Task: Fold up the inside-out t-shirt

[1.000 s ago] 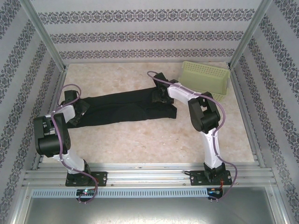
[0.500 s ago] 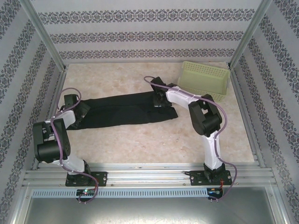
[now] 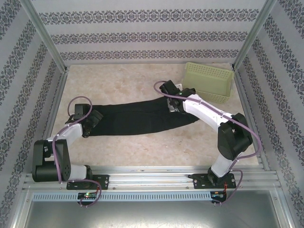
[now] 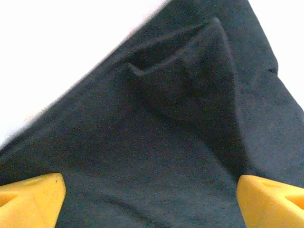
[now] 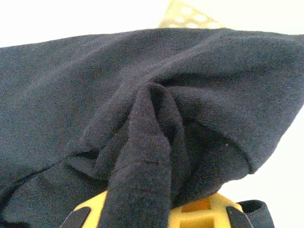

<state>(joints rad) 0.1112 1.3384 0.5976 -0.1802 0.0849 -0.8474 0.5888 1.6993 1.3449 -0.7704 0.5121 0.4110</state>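
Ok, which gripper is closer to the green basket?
Right. The right gripper is beside the green basket, shut on the black t-shirt; the left gripper is at the shirt's opposite end.

Robot test cell inside a lab-style enclosure

Aluminium frame posts (image 3: 45,40) box in a marble-look tabletop (image 3: 142,147). Panels of patterned wallpaper (image 3: 142,35) stand in for walls, and a left arm (image 3: 71,130) and right arm (image 3: 204,110) are bolted to a slotted metal rail (image 3: 152,179) at the near edge.

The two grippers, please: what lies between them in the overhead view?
The black t-shirt lies as a long band between the left gripper and the right gripper, in the overhead view.
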